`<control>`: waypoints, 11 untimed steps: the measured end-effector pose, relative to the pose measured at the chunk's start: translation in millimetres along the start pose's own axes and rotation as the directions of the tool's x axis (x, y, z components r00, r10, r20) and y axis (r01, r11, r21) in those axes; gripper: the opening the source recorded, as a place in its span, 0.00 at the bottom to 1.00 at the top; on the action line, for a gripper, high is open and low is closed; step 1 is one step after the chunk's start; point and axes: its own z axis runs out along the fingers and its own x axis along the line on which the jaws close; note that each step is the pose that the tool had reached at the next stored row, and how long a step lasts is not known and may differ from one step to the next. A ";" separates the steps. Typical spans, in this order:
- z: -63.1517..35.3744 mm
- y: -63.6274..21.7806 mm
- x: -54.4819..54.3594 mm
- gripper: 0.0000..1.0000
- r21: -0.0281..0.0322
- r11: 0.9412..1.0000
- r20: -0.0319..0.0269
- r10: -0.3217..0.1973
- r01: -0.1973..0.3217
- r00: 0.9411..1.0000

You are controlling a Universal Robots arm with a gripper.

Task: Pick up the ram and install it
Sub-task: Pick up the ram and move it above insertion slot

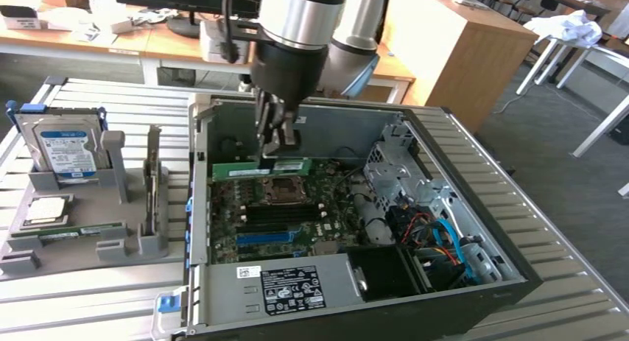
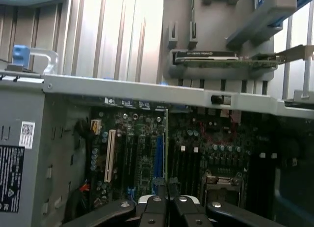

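Observation:
The ram (image 1: 261, 169) is a long green stick held level well above the motherboard (image 1: 275, 216), about level with the rim of the open computer case (image 1: 472, 208). My gripper (image 1: 278, 143) comes down from above and is shut on the ram's upper edge. In the wrist view the ram (image 2: 167, 143) appears edge-on as a thin green line running away from my gripper (image 2: 167, 200), over the board beside a blue slot (image 2: 158, 148). Black memory slots (image 1: 280, 212) lie just in front of the stick, past the processor socket (image 1: 279, 189).
A grey holder (image 1: 99, 245) at the exterior view's left carries a hard drive (image 1: 67, 151), a square processor chip (image 1: 46, 211) and another green stick (image 1: 69, 232). Inside the case are the power supply (image 1: 285, 288), a drive cage (image 1: 393, 171) and coloured cables (image 1: 443, 241).

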 end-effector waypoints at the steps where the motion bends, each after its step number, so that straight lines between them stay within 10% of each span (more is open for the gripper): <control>1: 0.0 -4.5 0.3 0.12 0.000 1.000 0.000 0.000 0.000 1.000; 11: -0.5 -49.8 3.9 0.12 0.000 1.000 0.000 0.000 0.000 1.000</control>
